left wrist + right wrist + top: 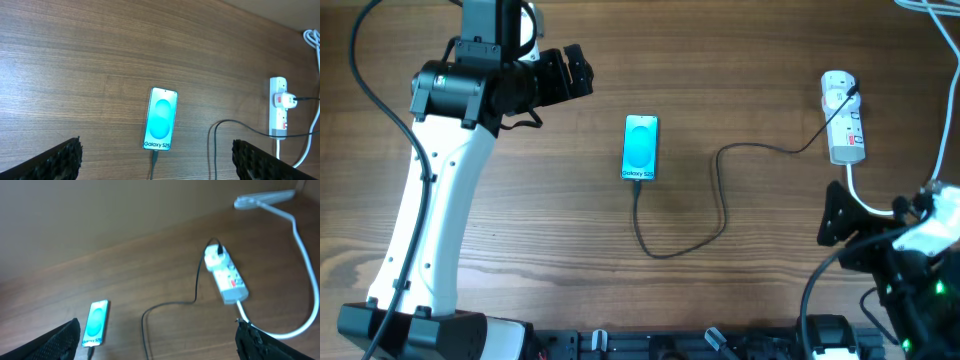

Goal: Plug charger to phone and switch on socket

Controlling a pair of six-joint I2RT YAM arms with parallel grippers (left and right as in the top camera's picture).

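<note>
The phone (641, 148) lies flat mid-table, cyan screen up, its white text strip toward me; it also shows in the left wrist view (160, 119) and the right wrist view (96, 322). The charger cable (721, 190) is plugged into the phone's near end, loops on the table and runs to a plug in the socket (843, 130), a white power strip at the right, also seen in the right wrist view (226, 275). My left gripper (578, 72) is open and empty, up and left of the phone. My right gripper (838, 215) is open and empty, below the socket.
The socket's thick white cord (300, 250) curves off to the right and back. The robot arms' black cables hang at the left (380, 90) and lower right (815, 290). The table's near edge carries black mounts (650, 345).
</note>
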